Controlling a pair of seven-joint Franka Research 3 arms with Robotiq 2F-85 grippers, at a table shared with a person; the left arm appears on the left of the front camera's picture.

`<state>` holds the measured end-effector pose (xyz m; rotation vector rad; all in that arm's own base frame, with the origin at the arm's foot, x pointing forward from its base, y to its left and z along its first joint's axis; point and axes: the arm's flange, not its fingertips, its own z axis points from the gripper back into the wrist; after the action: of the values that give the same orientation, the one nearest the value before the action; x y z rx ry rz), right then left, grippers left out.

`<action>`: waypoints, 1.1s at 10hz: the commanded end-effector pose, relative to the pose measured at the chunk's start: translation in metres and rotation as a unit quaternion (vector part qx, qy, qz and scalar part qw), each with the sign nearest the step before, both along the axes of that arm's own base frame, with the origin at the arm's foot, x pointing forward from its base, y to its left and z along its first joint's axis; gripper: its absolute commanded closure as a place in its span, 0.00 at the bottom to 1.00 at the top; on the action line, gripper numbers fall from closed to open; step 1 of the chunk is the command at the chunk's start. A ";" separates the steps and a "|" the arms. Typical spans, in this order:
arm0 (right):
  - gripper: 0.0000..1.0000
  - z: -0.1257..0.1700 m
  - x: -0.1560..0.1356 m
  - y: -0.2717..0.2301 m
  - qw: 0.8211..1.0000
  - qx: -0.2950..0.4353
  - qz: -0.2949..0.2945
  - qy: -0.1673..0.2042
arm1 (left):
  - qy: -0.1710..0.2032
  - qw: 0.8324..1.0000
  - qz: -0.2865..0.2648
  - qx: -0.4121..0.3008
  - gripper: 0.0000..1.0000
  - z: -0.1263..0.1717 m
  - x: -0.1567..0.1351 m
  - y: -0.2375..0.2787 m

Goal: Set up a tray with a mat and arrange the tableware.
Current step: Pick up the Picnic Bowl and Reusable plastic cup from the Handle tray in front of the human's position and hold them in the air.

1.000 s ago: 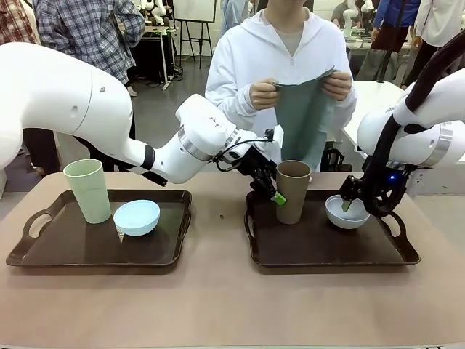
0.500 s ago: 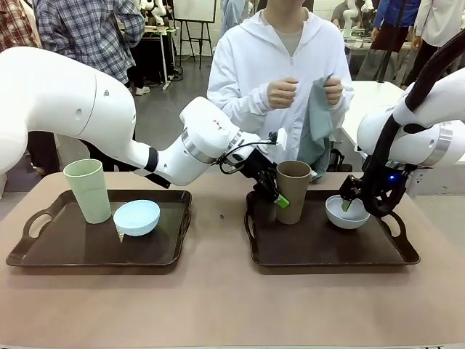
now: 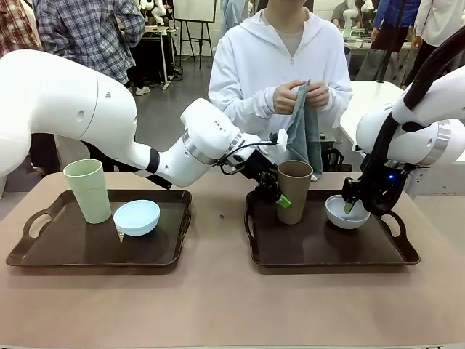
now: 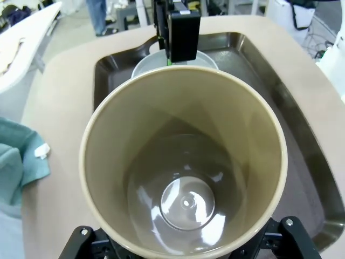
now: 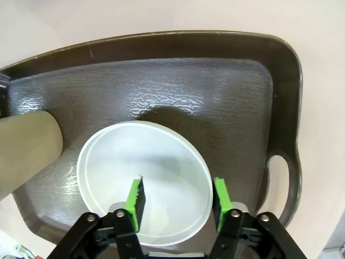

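Brown cup (image 4: 183,162) is round, tapered, glossy inside.

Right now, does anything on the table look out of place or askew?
Nothing much: the green cup, brown cup, blue bowl and white bowl sit upright on their trays; a dark speck lies on the table between them.

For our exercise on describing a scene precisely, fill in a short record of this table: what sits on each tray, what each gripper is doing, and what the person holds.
Left tray: pale green cup upright, light blue bowl beside it
Right tray: brown cup upright, white bowl to its right
Left gripper: shut on brown cup
Right gripper: jaws apart, straddling white bowl's rim, one pad inside
Person: both hands hold a teal cloth at the far side
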<state>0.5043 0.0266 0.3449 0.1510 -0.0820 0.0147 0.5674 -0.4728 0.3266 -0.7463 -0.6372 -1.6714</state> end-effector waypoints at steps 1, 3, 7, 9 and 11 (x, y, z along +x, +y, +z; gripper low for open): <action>1.00 -0.003 0.006 -0.002 1.000 0.017 0.006 0.001 | 0.007 1.000 -0.002 0.001 1.00 0.005 0.005 -0.002; 0.98 -0.002 0.005 -0.002 1.000 0.018 0.005 0.001 | 0.008 1.000 0.000 -0.001 1.00 0.006 0.005 -0.001; 1.00 0.003 0.003 -0.005 1.000 0.010 0.001 -0.002 | 0.007 1.000 -0.003 -0.013 0.75 0.012 0.005 0.004; 1.00 0.019 -0.004 -0.007 1.000 -0.015 -0.003 -0.012 | 0.007 1.000 -0.005 -0.018 1.00 0.018 0.002 0.009; 1.00 0.072 -0.031 -0.005 1.000 0.000 0.014 -0.018 | 0.033 0.999 -0.005 0.004 1.00 0.044 -0.014 0.016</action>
<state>0.4938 0.0217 0.3869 0.1487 -0.1081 0.0257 0.5668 -0.4665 0.3490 -0.7790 -0.6317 -1.6674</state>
